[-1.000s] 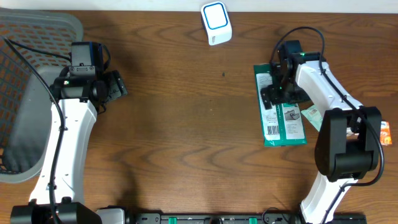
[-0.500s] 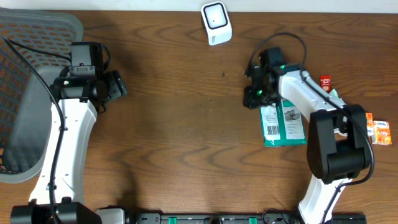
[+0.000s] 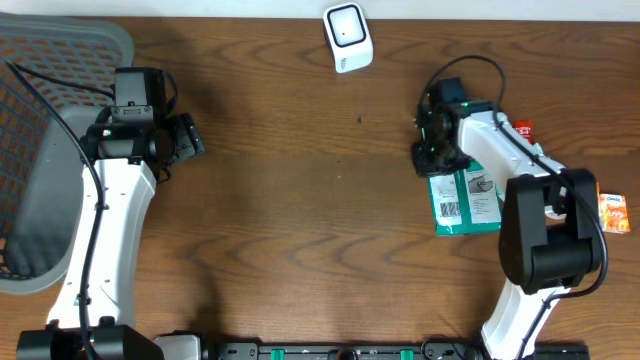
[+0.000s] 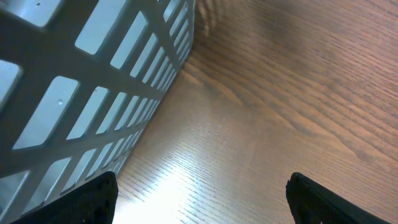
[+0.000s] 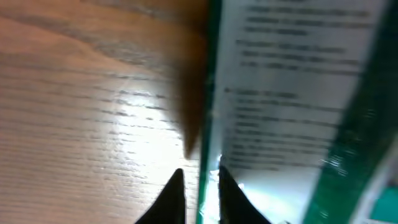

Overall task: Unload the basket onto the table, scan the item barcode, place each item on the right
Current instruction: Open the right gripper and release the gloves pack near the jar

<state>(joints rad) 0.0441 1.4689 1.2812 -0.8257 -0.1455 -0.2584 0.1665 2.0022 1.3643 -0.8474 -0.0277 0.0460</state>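
Hanging released with fingers apart, your left tool (image 4: 202,199) is beside the grey basket (image 3: 100,45) at the left; white scanner (image 3: 347,36) at the far middle of the worktop (image 3: 300,200); over on the right, your right tool (image 5: 200,190) pinches the left edge of the green packet (image 3: 468,195).

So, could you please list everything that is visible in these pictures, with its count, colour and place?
barcode scanner: one, white, far edge of the table, near the middle
green and white packet: one, flat on the table at the right, barcode facing up
basket: one, grey plastic lattice, left end of the table
small red packet: one, beside the right arm
small orange packet: at least one, orange and white, right edge, partly hidden
table: one, brown wood
left arm: one, white and black, next to the basket, jaws open and empty
right arm: one, white and black, jaws closed on the green and white packet's edge
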